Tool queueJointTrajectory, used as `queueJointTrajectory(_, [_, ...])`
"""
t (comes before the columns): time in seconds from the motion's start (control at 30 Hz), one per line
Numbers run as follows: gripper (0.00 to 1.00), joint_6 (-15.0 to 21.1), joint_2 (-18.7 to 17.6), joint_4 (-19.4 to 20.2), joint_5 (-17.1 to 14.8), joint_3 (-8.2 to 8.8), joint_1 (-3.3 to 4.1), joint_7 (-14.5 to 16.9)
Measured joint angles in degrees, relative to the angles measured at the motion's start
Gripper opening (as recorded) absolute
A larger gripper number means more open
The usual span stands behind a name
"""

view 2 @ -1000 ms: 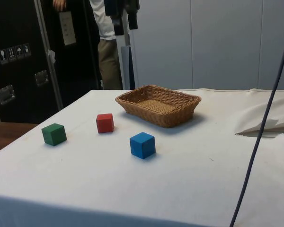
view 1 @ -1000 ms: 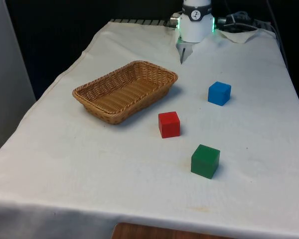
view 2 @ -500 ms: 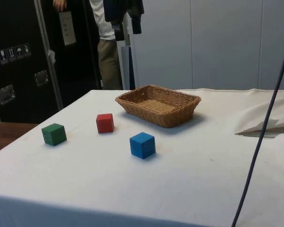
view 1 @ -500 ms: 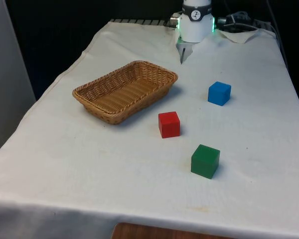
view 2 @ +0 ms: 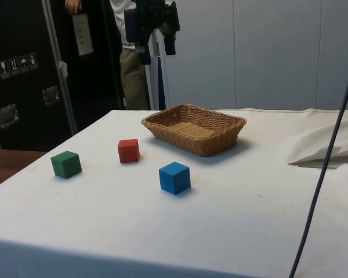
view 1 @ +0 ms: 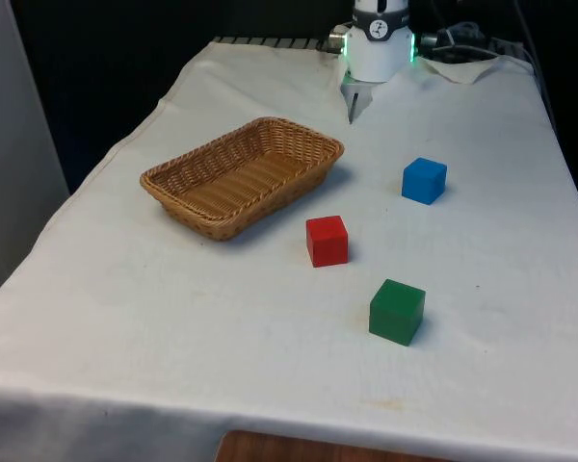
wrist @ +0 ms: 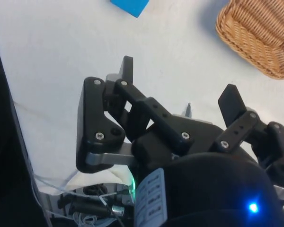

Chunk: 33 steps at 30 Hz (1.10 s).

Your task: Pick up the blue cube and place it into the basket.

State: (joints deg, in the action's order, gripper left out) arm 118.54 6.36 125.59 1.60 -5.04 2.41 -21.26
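Blue cube (view 1: 424, 180): resting flat on the white tablecloth (view 1: 222, 327), free of any grasp. It sits apart from the wicker basket (view 1: 242, 174), off that basket's end on the front view's right. In the side view the blue cube (view 2: 174, 177) lies nearer the camera than the basket (view 2: 194, 128), with bare cloth between them.

Basket: a rectangular woven tray, upright; no item is visible inside it.

Red cube (view 1: 327, 240): on the cloth just off the basket's near corner, not touching it. Green cube (view 1: 397, 311): further from the basket than the red one, towards the near table edge. All three cubes stand well apart from each other.

My pincer (wrist: 177, 94): released, the two black fingers (wrist: 127, 70) spread with open space between them and nothing held. In the wrist view the cloth shows through the gap, with the blue cube (wrist: 129, 6) and a corner of the basket (wrist: 258, 35) both beyond the fingertips. In the side view my pincer (view 2: 159, 45) hangs high above the table, on the basket's near side, clear of everything.

A person (view 2: 129, 55) stands behind the table beside the dark cabinets (view 2: 23, 69).
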Motion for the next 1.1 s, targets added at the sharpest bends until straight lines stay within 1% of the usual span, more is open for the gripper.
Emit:
queueJointTrajectory(0.1, [1.0,0.9,-0.2,0.4,0.0,-0.11,0.0,-0.8])
queueJointTrajectory(0.3, [1.0,4.1,-1.2,2.1,0.0,-0.57,0.0,-3.8])
queueJointTrajectory(0.6, [1.0,7.2,-1.9,3.8,-0.1,-1.2,0.0,-6.5])
queueJointTrajectory(0.73, [1.0,9.6,-2.0,5.5,-0.1,-1.83,0.0,-8.3])
queueJointTrajectory(0.77, [1.0,10.9,-2.0,6.5,-0.1,-2.01,0.06,-8.7])
queueJointTrajectory(0.87, [1.0,12.6,-2.1,7.7,-0.1,-1.95,0.0,-8.7])
queueJointTrajectory(1.1, [1.0,12.9,-2.3,8.0,-0.1,-1.95,0.0,-8.7])
